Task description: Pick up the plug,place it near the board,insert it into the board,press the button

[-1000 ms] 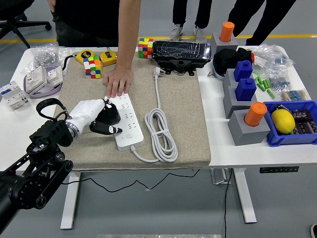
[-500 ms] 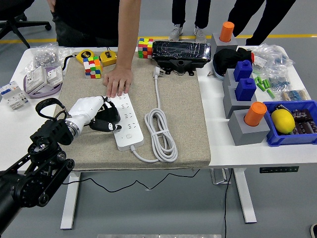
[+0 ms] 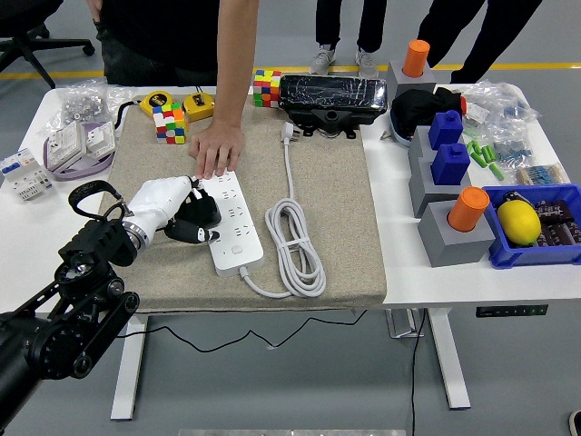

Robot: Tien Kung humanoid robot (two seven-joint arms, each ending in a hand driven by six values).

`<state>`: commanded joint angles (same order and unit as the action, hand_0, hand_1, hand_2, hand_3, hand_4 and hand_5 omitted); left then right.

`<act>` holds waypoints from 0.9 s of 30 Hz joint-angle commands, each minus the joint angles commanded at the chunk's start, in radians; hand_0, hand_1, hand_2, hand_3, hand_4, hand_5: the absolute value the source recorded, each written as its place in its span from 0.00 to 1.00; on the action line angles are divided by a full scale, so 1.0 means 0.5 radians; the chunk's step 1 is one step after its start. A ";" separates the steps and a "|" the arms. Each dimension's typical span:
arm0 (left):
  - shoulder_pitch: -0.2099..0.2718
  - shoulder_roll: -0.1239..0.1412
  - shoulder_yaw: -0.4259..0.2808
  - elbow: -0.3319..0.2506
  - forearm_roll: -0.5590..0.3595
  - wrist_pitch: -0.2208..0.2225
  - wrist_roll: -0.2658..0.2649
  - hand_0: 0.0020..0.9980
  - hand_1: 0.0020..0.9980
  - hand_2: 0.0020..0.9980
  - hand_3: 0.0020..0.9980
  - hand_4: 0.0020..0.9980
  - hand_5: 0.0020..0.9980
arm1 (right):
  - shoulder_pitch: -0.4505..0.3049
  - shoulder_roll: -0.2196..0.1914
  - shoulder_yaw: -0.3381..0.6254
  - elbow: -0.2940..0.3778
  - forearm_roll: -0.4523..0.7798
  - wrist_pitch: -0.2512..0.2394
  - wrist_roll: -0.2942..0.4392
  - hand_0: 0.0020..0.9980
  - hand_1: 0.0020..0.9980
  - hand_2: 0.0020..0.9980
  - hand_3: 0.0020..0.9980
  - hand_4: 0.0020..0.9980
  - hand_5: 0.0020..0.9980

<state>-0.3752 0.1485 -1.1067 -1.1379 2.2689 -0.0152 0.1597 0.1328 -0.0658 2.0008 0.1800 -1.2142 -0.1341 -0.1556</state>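
— So, where do you stand with it?

— I have my left hand [image 3: 172, 207], white shell with black fingers, curled tight around the chunky black plug [image 3: 198, 216], and the plug sits at the left edge of the long white power strip [image 3: 231, 222] on the beige felt mat [image 3: 318, 191].

— What worries you?

— Alignment. My fingers cover the plug's underside, so I cannot tell whether the prongs face a socket. If I push down while they are off the holes, the plug may twist in my grasp or skid off the strip.

— Will the strip shift?

— Less likely, I think: a person's hand [image 3: 216, 148] presses its far end. But those fingers are near mine, and a sideways slip could knock them.
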 joint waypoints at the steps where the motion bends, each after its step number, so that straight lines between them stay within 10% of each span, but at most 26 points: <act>1: -0.004 0.000 0.004 0.008 0.000 0.010 0.001 0.32 0.41 0.51 0.53 0.98 0.00 | 0.000 -0.001 -0.001 0.000 0.001 0.000 0.000 0.79 0.69 0.71 0.76 1.00 1.00; 20: -0.013 -0.020 0.019 0.039 0.000 0.100 -0.002 0.27 0.26 0.44 0.52 0.88 0.00 | -0.014 -0.001 -0.019 0.000 0.003 -0.003 -0.008 0.79 0.69 0.71 0.76 1.00 1.00; 21: -0.014 -0.018 0.023 0.042 0.000 0.117 -0.012 0.26 0.19 0.30 0.47 0.80 0.00 | -0.015 -0.001 -0.019 0.000 0.003 -0.004 -0.008 0.79 0.69 0.71 0.76 1.00 1.00; 27: -0.026 -0.015 0.019 0.042 0.000 0.095 -0.004 0.26 0.15 0.24 0.39 0.72 0.01 | -0.007 -0.003 -0.024 0.000 0.012 -0.006 -0.007 0.79 0.69 0.71 0.76 1.00 1.00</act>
<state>-0.3882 0.1409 -1.0975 -1.1167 2.2689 0.0321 0.1577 0.1292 -0.0672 1.9886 0.1800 -1.2084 -0.1370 -0.1590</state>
